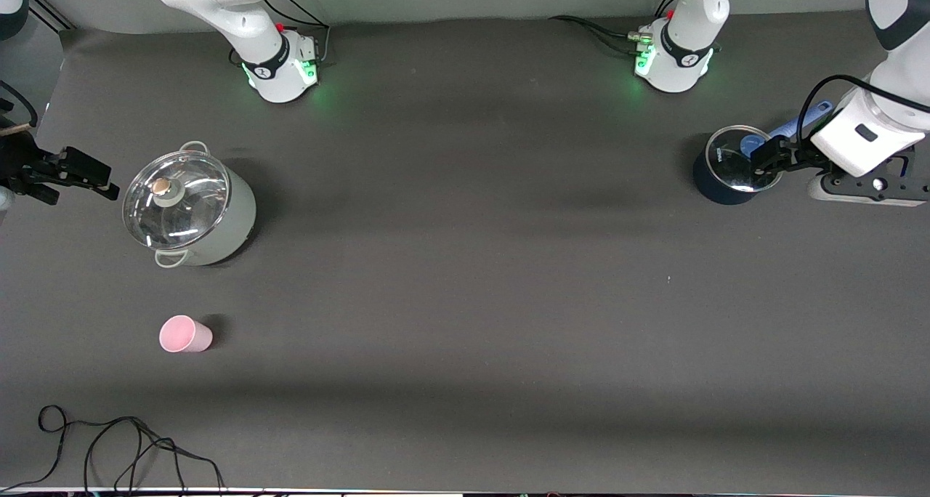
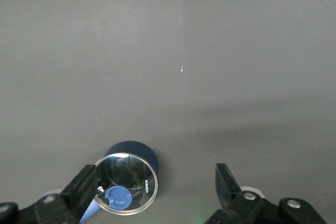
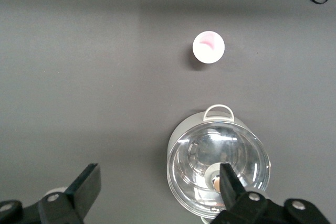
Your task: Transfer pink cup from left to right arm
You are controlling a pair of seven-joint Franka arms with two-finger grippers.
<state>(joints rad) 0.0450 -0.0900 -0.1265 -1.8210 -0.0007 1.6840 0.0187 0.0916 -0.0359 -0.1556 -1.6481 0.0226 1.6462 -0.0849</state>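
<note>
Front view: the pink cup [image 1: 185, 334] stands alone on the table, nearer the camera than the lidded pot [image 1: 187, 208], toward the right arm's end. Left wrist: left gripper [image 2: 155, 190] spread wide, empty, over the saucepan [image 2: 128, 178]. Right wrist: right gripper [image 3: 160, 187] spread wide, empty, beside the pot.

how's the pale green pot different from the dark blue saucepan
The pale green lidded pot is larger, with two loop handles; the dark blue saucepan is smaller, with one light-blue handle. The pot's glass lid has a brown knob, the saucepan's a blue one. The pot sits at the right arm's end of the table, the saucepan at the left arm's end. Both stand upright under glass lids.
</note>
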